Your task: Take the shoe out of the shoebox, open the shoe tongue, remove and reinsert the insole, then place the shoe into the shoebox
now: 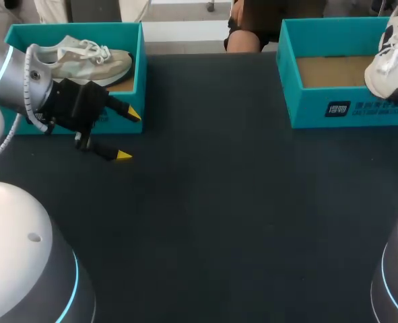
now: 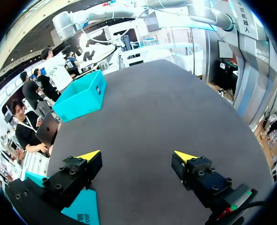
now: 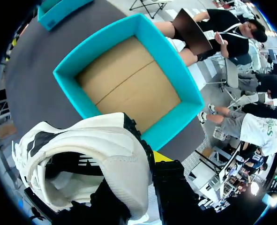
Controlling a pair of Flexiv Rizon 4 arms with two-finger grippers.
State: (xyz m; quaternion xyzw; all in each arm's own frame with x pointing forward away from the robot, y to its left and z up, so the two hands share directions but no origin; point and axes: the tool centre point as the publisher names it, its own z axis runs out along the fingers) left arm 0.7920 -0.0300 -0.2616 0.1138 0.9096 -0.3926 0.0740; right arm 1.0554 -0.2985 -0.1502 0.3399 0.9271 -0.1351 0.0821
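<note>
at the far left the left shoebox (image 1: 139, 74) holds the beige shoe (image 1: 91, 59), and the left gripper (image 1: 128, 134) hangs just in front of that box's near wall, fingers spread wide with nothing between them. bare table (image 1: 219, 202) lies between the two boxes. at the right, the right shoebox (image 3: 68, 77) shows only its cardboard floor, and the white shoe (image 3: 105, 154) hangs above it, pinched at the heel collar by the right gripper (image 3: 147, 161). only one yellow tip shows, so that grip is my reading. this looks like the lift-out. to do it well i'd raise the sole clear of the teal wall before going sideways. the toe should stay level so it can't catch. then i'd set the shoe sole-flat mid-table, where the left gripper could reach the tongue.
</note>
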